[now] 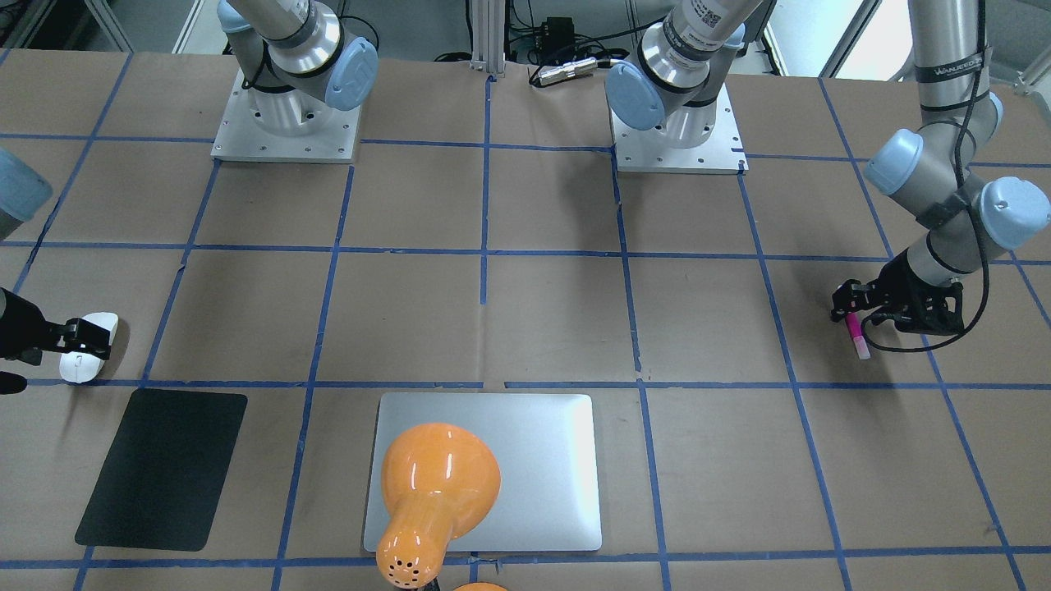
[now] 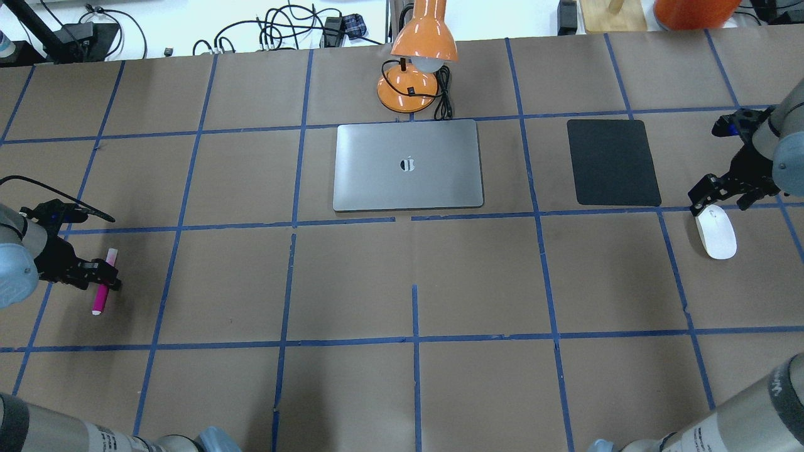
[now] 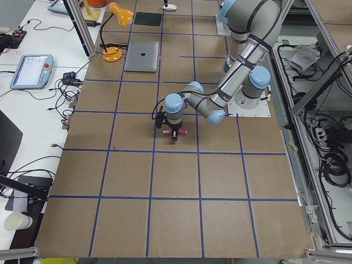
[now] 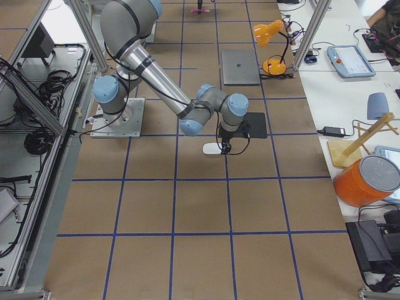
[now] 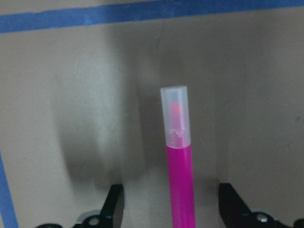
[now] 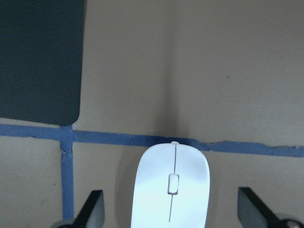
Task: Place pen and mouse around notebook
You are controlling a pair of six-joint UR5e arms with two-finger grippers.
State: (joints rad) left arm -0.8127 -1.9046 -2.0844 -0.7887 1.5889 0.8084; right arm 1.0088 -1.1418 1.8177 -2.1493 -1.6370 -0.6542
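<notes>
- Pen [image 5: 179,166]: seen closest in the left wrist view. It lies flat on the bench [image 2: 414,282], pale cap pointing away from the camera. It is straddled by the left gripper [image 5: 172,190]; the fingers are held apart, with a clear gap on either side of the barrel. No grip is made.
- Pen position, overhead view: far left of the bench, well apart from the notebook [image 2: 408,164].
- Notebook: closed and flat, at mid-bench on the far side. An orange lamp [image 2: 422,44] is set just behind it. No task item is seen beside it.
- Black mat [image 2: 612,162]: to the right of the notebook, with bare bench between them.
- Mouse [image 2: 716,232]: far right, just past the near right corner of the mat, resting on the bench partly over a blue tape line.
- Right gripper [image 2: 721,202]: poised over the far end of the mouse. In the right wrist view the fingers are spread wide, one on each side, touching neither flank.
- Progress, judged: early. Both items are approached and bracketed, but neither is grasped or lifted. Left to do: both grasps, both carries and both placements beside the notebook.
</notes>
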